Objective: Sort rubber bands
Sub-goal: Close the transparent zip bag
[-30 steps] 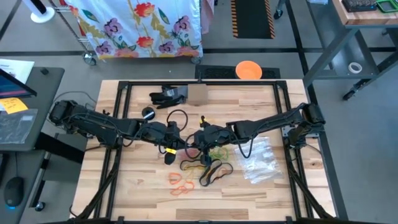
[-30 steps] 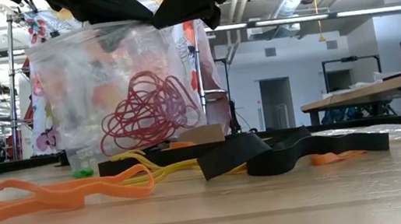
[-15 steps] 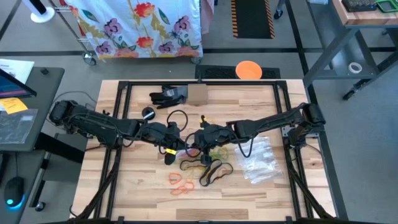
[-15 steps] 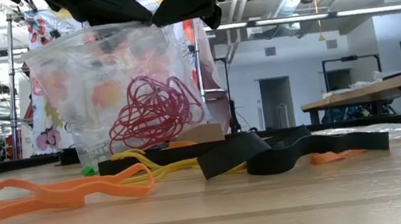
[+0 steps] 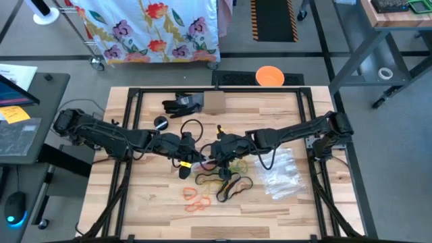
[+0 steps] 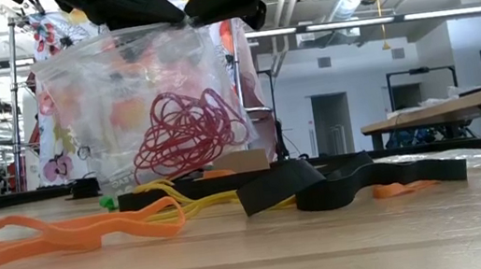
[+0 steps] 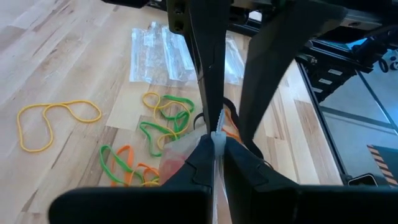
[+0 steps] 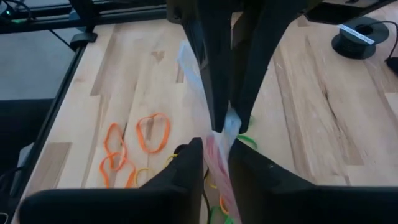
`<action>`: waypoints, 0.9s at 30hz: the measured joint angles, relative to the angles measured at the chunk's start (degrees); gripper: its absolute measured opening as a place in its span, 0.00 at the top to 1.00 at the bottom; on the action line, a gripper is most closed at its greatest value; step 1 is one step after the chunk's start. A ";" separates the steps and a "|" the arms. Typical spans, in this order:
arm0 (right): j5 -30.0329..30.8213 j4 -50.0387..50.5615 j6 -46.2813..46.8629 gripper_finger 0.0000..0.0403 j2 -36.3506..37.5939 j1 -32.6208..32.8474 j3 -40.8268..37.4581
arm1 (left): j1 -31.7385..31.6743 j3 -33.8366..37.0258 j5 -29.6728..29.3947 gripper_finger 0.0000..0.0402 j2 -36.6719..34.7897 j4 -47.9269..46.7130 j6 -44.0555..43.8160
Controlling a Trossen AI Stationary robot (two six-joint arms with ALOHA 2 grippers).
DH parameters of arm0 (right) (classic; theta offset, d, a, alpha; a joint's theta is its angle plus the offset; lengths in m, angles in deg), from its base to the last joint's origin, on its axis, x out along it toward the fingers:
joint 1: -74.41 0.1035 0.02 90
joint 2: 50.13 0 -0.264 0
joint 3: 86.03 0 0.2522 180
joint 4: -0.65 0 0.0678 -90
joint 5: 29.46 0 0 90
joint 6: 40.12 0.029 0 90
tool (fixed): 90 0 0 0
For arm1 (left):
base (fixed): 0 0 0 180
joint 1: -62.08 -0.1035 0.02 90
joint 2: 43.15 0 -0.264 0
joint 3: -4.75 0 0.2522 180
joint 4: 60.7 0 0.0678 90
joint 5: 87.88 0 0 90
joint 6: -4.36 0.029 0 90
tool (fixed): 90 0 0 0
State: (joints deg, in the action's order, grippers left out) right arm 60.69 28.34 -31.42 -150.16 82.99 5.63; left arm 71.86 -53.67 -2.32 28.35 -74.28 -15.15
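Above mid-bench [image 5: 148, 202], the left gripper [image 7: 217, 134] pinches and the right gripper [image 8: 225, 127] is letting go of the rim of a clear zip bag [image 6: 138, 106] holding red rubber bands [image 6: 188, 132]; orange [image 6: 56, 234], yellow [image 6: 185, 206] and black bands [image 6: 341, 182] lie below.

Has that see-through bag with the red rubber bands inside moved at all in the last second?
Yes, slightly. In the low view the clear bag and its red rubber bands have drifted to the picture's right, toward the grey doorway in the room behind.
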 joint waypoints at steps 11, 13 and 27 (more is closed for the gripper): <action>4.40 3.19 -1.09 0.79 0.06 0.07 1.45 | 0.62 0.00 -2.03 0.99 -0.08 -0.06 -0.12; 7.43 5.92 -1.09 0.79 0.93 0.07 1.43 | 1.05 0.00 -3.01 0.99 -0.24 -0.20 -0.76; 12.53 -16.64 3.26 0.79 19.06 -1.36 -25.80 | 5.43 0.00 -9.92 0.99 -5.98 -3.88 -0.88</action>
State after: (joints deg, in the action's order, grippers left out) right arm 73.22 11.70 -28.17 -131.09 81.63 -20.17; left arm 77.28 -53.67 -12.24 22.37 -78.17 -16.03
